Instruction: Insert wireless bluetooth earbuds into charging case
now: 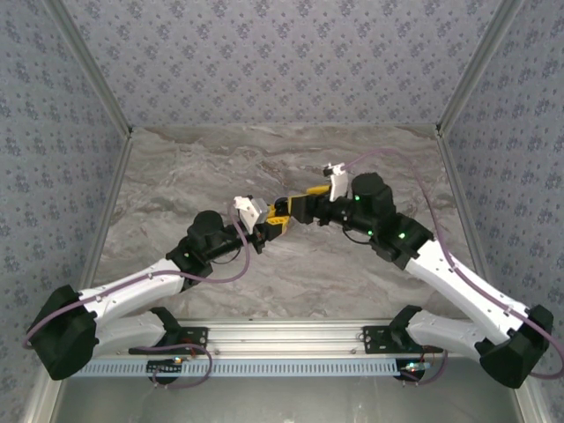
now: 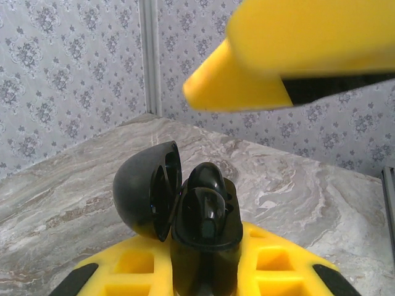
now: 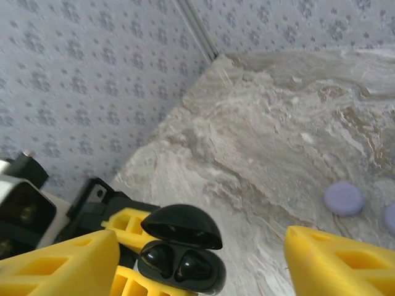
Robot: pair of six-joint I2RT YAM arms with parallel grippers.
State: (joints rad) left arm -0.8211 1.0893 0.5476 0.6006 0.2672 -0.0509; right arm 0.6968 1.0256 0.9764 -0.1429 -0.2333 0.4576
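Meeting over the middle of the marble table (image 1: 176,176), the left arm (image 1: 141,286) and the right arm (image 1: 458,273) bring their tools close, I think so that one steadies while the other works. The left gripper (image 1: 270,226) is clamped on the black charging case (image 3: 182,265) and holds it upright with its lid (image 3: 182,225) swung open, so the wells face up. The right gripper (image 1: 295,204) hangs just beside the case, its yellow fingers (image 3: 55,265) spread apart and empty. Two black earbuds (image 3: 162,254) sit inside the case, which seems to be full. A lilac disc (image 3: 344,198) lies well apart.
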